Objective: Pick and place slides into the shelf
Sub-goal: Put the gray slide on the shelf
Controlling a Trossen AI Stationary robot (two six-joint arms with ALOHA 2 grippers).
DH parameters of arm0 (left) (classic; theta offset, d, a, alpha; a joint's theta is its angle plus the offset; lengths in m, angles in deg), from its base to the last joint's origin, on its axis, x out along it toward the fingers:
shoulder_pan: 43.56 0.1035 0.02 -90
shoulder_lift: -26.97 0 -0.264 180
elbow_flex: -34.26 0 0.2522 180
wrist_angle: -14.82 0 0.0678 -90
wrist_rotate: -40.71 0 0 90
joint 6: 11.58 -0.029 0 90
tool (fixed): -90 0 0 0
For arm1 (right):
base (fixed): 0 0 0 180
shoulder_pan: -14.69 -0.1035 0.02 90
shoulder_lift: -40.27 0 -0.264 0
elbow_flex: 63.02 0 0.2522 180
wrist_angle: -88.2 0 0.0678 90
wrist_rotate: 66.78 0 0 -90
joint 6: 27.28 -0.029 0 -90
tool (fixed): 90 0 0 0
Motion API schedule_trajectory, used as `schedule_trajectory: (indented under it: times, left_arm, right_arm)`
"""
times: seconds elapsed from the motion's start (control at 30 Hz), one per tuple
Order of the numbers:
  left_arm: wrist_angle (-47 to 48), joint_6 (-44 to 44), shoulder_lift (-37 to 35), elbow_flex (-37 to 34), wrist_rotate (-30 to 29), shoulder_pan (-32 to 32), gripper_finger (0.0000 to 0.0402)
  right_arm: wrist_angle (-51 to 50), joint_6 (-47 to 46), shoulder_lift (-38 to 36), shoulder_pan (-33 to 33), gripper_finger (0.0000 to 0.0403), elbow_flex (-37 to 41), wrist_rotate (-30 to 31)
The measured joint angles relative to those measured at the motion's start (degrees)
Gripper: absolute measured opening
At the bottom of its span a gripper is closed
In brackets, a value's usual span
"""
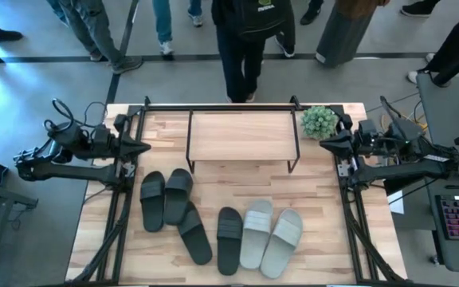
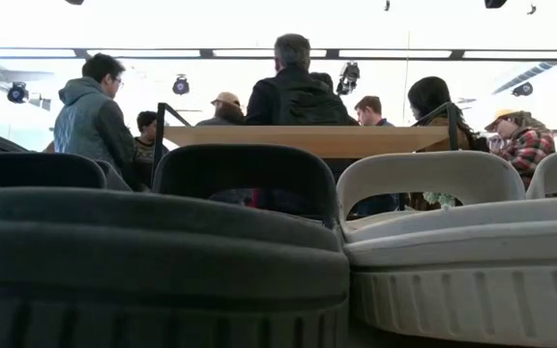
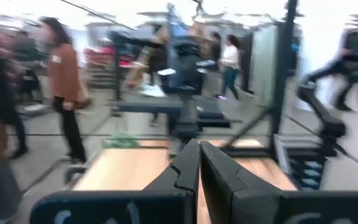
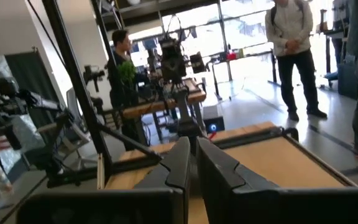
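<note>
We see all six slides (image 1: 217, 227) on the desk (image 1: 317, 207), the shelf (image 1: 243, 136) bare, since the left tool (image 1: 143, 147) and right tool (image 1: 325, 144) wait clenched, grasping nothing.

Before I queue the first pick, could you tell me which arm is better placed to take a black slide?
Probably the left. The left gripper sits just above the black slides, while the right gripper is beside the plant, nearer the grey-white slides.

grey floor (image 1: 38, 76), bright ceiling lights (image 2: 259, 53)
</note>
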Motion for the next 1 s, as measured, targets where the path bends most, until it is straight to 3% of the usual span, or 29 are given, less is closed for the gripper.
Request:
schedule_trajectory:
  times: [0.13, 0.37, 0.5, 0.57, 0.8, 1.0]
  left_arm:
    - [-4.5, 0.1, -0.7, -0.1, -8.8, 0.0, 0.0]
    - [-17.0, 0.4, 1.2, -0.2, -8.2, 0.0, 0.0]
    - [-27.6, 14.1, 2.5, -0.1, -8.2, 0.0, 0.0]
    - [-32.0, 16.2, 3.1, -0.1, -8.3, 0.0, 0.0]
    - [-40.2, 12.0, 3.3, -0.1, -8.3, 0.0, 0.0]
    - [-46.0, 11.9, 2.5, 0.0, -8.3, 0.0, 0.0]
  right_arm:
    - [3.2, -6.5, 0.6, 0.0, 0.0022, 0.0, 1.7]
    - [6.4, -13.9, 0.9, 0.0, 0.0022, -0.3, 1.9]
    - [14.1, -15.0, 2.7, 0.0, 0.0022, -0.3, 1.8]
    - [19.1, -14.5, 4.4, 0.0, 0.0022, -0.2, 1.2]
    - [36.4, -14.5, 11.3, 0.0, 0.0022, -0.2, 1.2]
    - [43.2, -15.2, 18.0, 0.0, 0.0022, -0.2, 2.4]
